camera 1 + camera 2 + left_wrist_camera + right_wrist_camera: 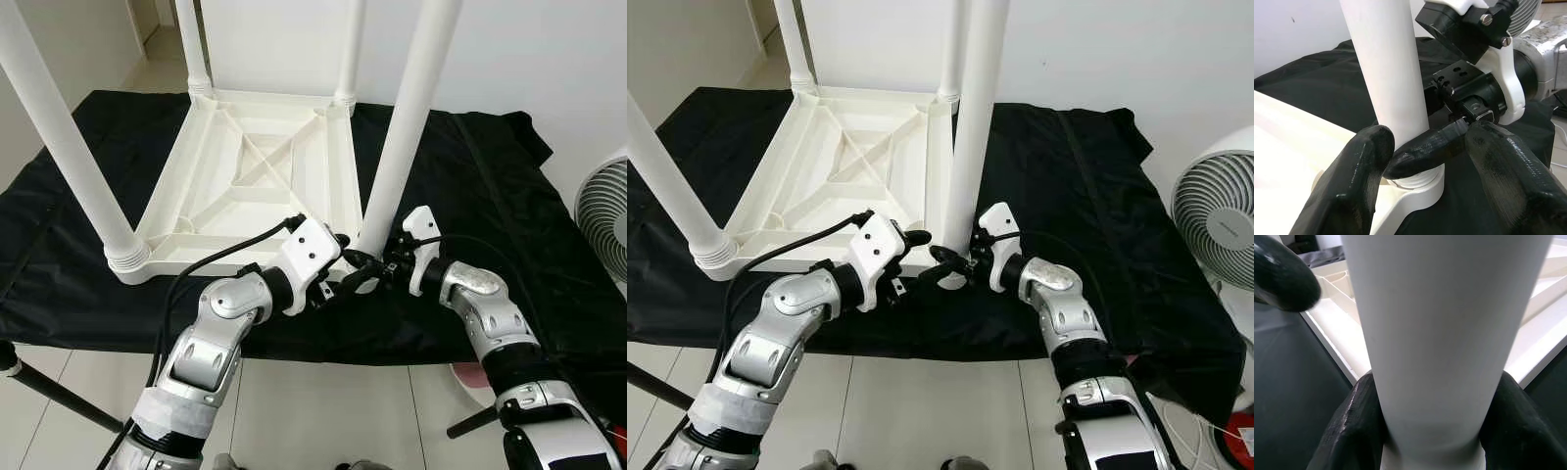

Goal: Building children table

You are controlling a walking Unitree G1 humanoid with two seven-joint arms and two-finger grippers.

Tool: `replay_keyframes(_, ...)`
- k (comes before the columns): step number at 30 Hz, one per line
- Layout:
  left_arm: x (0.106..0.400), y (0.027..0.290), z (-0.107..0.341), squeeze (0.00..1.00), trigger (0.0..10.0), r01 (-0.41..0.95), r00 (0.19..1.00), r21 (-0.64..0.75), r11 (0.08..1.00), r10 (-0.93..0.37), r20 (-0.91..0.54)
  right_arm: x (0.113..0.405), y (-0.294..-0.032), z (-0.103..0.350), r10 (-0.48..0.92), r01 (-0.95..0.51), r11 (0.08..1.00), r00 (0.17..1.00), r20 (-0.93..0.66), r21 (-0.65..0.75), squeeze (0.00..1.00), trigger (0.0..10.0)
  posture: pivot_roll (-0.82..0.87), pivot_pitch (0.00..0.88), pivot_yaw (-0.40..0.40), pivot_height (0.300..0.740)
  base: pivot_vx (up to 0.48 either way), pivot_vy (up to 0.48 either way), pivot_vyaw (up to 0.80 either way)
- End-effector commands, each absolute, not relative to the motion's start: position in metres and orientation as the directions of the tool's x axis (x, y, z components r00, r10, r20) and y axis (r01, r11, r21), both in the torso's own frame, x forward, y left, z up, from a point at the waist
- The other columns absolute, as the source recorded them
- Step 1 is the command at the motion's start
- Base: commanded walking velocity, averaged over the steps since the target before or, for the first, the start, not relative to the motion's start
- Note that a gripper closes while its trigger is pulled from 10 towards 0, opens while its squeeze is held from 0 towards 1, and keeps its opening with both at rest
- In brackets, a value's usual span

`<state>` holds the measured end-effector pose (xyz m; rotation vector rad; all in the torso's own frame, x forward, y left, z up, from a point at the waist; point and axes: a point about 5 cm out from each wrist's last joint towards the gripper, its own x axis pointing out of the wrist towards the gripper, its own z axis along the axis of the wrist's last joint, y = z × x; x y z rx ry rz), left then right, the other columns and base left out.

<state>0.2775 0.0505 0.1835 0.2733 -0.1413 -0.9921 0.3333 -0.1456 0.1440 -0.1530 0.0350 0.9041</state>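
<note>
A white children's table [245, 166] lies upside down on a black cloth [509, 196], its legs pointing up. My right gripper [364, 272] is shut on the base of the near right leg [407, 127], just above its socket. In the right wrist view both black fingers [1352, 426] press the sides of that leg [1440, 333]. My left gripper [336, 266] stands open right beside it. In the left wrist view its two fingers [1352, 181] straddle one finger of the right gripper [1425, 147] at the leg [1386, 63].
The near left leg [69, 147] slants up at the left, and two more legs rise at the back. A white fan [602, 220] stands at the right edge. A dark tripod leg [49, 392] crosses the tiled floor at the bottom left. A white wall is behind.
</note>
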Motion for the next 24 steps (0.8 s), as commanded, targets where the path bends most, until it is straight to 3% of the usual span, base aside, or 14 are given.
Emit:
replay_keyframes(1, 0.277, 0.05, 0.183, 0.0, 10.0, 0.774, 0.586, 0.29, 0.562, -0.811, 0.009, 0.328, -0.141, 0.132, 0.785, -0.793, 0.606, 0.609, -0.115, -0.059, 0.0, 0.0, -0.13, 0.047, -0.008, 0.74, 0.0, 0.0, 0.0)
replay_keyframes(2, 0.277, 0.05, 0.183, 0.0, 10.0, 0.775, 0.585, 0.289, 0.562, -0.811, 0.009, 0.327, -0.14, 0.132, 0.778, -0.785, 0.617, 0.618, -0.107, -0.051, 0.0, 10.0, -0.13, 0.051, -0.011, 0.74, 0.0, 0.0, 0.0)
replay_keyframes(10, 0.276, 0.049, 0.182, 0.0, 10.0, 0.776, 0.585, 0.283, 0.564, -0.811, 0.01, 0.325, -0.135, 0.139, 0.716, -0.718, 0.69, 0.695, -0.065, -0.092, 0.0, 10.0, -0.13, 0.059, -0.012, 0.74, 0.0, 0.0, 0.0)
replay_keyframes(14, 0.274, 0.05, 0.181, 0.0, 10.0, 0.775, 0.589, 0.278, 0.568, -0.808, 0.008, 0.324, -0.129, 0.144, 0.551, -0.554, 0.828, 0.832, -0.058, -0.088, 0.0, 10.0, -0.13, 0.072, -0.019, 0.74, 0.0, 0.0, 0.0)
replay_keyframes(19, 0.274, 0.05, 0.181, 0.0, 10.0, 0.775, 0.59, 0.277, 0.568, -0.808, 0.007, 0.312, -0.12, 0.139, 0.353, -0.356, 0.933, 0.934, -0.063, -0.054, 0.0, 10.0, -0.13, 0.077, -0.019, 0.74, 0.0, 0.0, 0.0)
replay_keyframes(24, 0.274, 0.05, 0.181, 0.0, 10.0, 0.775, 0.589, 0.278, 0.567, -0.808, 0.006, 0.308, -0.12, 0.137, 0.212, -0.214, 0.976, 0.976, -0.058, -0.037, 0.0, 10.0, -0.13, 0.079, -0.019, 0.74, 0.0, 0.0, 0.0)
